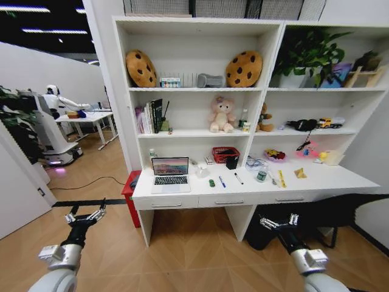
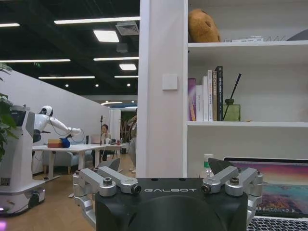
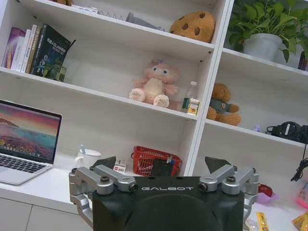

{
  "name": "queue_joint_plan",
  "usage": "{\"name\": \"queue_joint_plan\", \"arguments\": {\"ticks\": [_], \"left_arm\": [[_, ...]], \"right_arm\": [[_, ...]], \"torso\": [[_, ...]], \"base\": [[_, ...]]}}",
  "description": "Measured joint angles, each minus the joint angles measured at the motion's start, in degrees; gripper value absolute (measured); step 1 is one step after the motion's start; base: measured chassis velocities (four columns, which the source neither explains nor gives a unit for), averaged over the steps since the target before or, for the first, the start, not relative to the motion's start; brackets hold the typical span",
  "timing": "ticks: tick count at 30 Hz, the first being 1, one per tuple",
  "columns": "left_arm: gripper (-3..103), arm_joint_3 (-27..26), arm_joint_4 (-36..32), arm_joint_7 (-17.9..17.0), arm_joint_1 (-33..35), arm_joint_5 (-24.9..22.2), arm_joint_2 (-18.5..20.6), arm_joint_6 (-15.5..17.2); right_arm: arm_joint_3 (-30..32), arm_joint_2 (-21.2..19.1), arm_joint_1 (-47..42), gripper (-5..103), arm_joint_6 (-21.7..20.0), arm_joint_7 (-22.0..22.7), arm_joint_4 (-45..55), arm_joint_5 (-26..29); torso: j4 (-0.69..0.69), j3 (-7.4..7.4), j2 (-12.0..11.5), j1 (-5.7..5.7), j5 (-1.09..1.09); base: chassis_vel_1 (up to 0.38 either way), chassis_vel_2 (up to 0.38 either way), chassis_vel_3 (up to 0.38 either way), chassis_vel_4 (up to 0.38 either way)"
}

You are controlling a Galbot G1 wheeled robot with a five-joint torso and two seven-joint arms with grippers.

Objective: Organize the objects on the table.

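both my grippers, left gripper (image 1: 85,216) and right gripper (image 1: 278,221), hang spread open and empty, well short of the table (image 1: 340,180). the pens lie on it pointing front-to-back: blue pen (image 1: 222,181), black pen (image 1: 239,178), green toy car (image 1: 211,182), nearer my right; laptop (image 1: 170,174) sits open leftward.

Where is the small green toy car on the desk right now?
In the head view, the green toy car sits near the middle of the white desk, between the open laptop on its left and the blue pen on its right.
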Motion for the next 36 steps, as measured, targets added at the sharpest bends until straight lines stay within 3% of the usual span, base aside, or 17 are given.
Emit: {"name": "queue_joint_plan", "arguments": {"ticks": [19,36], "left_arm": [[99,0.4,-0.5,0.1,0.8,1.2,-0.5,0.3],[100,0.4,-0.3,-0.4,0.6,2.3,-1.1,0.4]], "right_arm": [[-1.0,1.0,0.1,100,1.2,-2.1,-0.3,-0.4],[-1.1,0.8,1.2,100,1.4,-2.1,-0.9,0.6]], "torso": [[-0.01,0.00,0.0,-0.01,0.01],[0.00,0.00,0.0,0.01,0.00]], "base": [[-0.019,0.016,0.017,-0.020],[-0.106,0.117,0.113,-0.115]]}}
